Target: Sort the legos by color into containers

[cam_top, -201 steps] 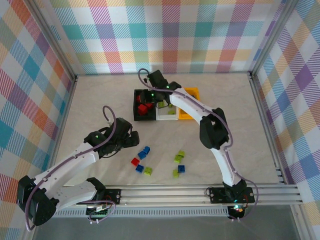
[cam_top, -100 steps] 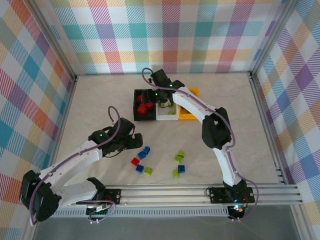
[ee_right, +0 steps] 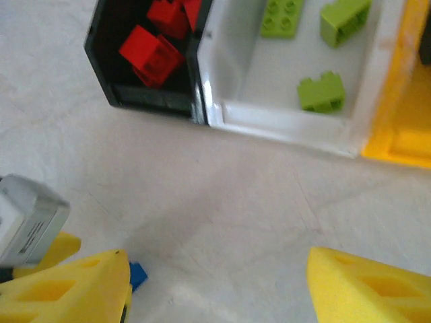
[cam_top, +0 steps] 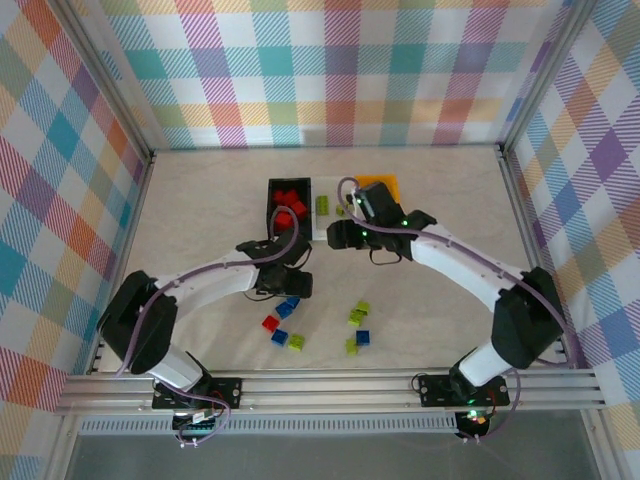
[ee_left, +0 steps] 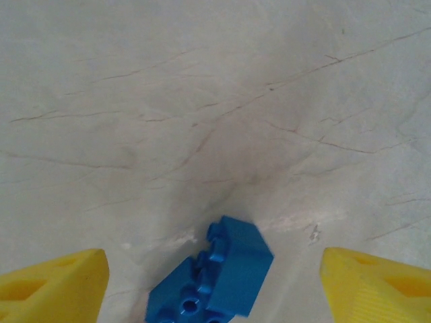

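Bricks of yellow-green studded plastic (ee_right: 322, 92), three of them, lie inside the white rectangular plastic bin (ee_right: 283, 122). Left of the white bin sits the black plastic bin (ee_right: 148, 99), which holds red studded bricks (ee_right: 149, 54). To its right is the orange-yellow plastic bin (ee_right: 397, 114). Just in front of the white bin hovers the right gripper (ee_right: 217, 286), its yellow fingers spread and empty. Farther out, to the front-left of the white bin, the left gripper (ee_left: 214, 282) has its fingers spread either side of a blue studded brick (ee_left: 232, 259) and apart from it. Other loose bricks (cam_top: 363, 338) lie farther still from the white bin, on the pale marbled table (cam_top: 200, 200).

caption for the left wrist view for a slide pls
Open left gripper low over blue legos on the marbled table, its yellow fingers flanking them without touching.
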